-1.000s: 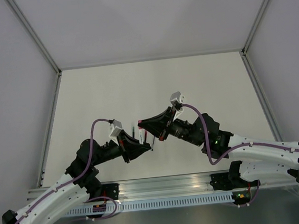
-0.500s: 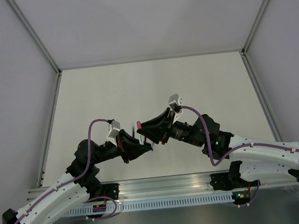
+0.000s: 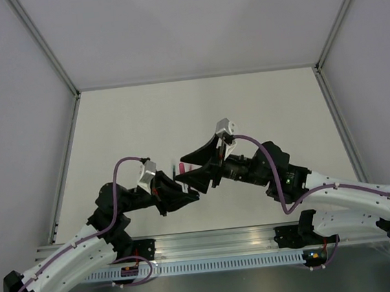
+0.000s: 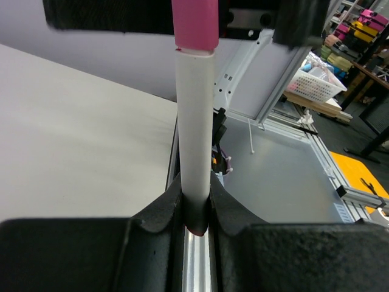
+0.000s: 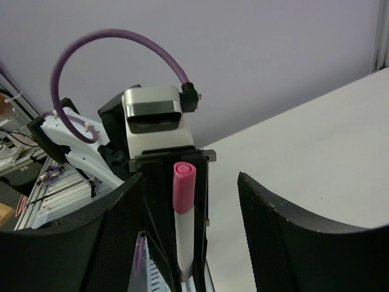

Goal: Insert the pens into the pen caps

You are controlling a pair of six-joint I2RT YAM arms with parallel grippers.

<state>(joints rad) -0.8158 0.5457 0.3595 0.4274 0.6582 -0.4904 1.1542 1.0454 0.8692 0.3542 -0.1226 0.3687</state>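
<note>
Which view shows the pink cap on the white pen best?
The right wrist view: the whole pink cap shows, end included. The left wrist view cuts off its top; the top view gives only a speck.

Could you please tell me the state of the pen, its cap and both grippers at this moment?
white pen: clamped at one end, held off the table, capped.
pink cap: seated on the pen's far end.
left gripper: shut on the white pen.
right gripper: open, fingers apart on either side of the pink cap, not gripping it.
</note>
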